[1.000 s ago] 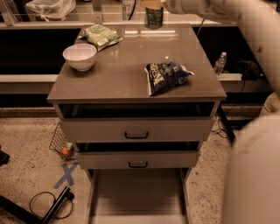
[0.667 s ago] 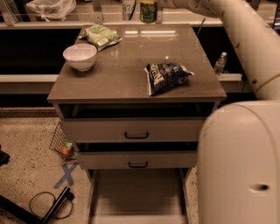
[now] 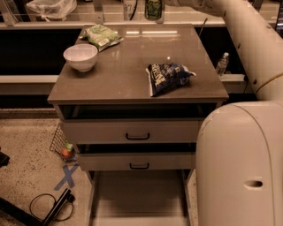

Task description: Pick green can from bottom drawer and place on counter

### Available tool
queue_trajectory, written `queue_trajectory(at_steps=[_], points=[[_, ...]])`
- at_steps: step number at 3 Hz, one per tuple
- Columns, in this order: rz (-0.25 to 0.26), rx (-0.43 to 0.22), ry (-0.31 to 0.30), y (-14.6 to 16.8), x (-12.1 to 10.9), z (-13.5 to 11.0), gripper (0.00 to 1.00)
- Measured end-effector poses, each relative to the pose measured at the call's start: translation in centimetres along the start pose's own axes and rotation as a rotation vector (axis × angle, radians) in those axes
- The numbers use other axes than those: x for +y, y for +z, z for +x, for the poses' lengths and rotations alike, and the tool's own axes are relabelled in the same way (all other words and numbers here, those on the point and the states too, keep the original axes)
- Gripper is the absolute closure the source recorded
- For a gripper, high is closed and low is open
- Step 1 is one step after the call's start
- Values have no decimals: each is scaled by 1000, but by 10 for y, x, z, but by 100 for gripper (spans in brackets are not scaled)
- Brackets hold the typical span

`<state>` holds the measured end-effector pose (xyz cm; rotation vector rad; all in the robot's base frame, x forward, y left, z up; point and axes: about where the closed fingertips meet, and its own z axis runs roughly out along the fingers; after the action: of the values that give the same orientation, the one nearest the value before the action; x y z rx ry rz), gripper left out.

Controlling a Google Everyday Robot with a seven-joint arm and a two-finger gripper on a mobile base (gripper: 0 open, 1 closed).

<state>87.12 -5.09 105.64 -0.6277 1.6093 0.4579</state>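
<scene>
Robot lab: floor tape, cables, claw above counter's far edge.

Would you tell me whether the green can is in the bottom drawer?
Out: green can upright by the gripper, far end of the counter; bottom drawer shows bare floor.

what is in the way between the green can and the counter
Nothing visible does. The can is up at the gripper by the counter's far edge, and the counter near it is bare, between the green bag and the blue bag.

Upright green can in pincer above counter.
</scene>
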Motion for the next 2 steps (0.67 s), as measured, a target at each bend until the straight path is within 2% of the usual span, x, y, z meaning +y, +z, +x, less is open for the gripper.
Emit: queue_trajectory(at_steps=[1,2], points=[[29,55,31,30,-22,33,100],[53,80,45,41,-35,47,100]])
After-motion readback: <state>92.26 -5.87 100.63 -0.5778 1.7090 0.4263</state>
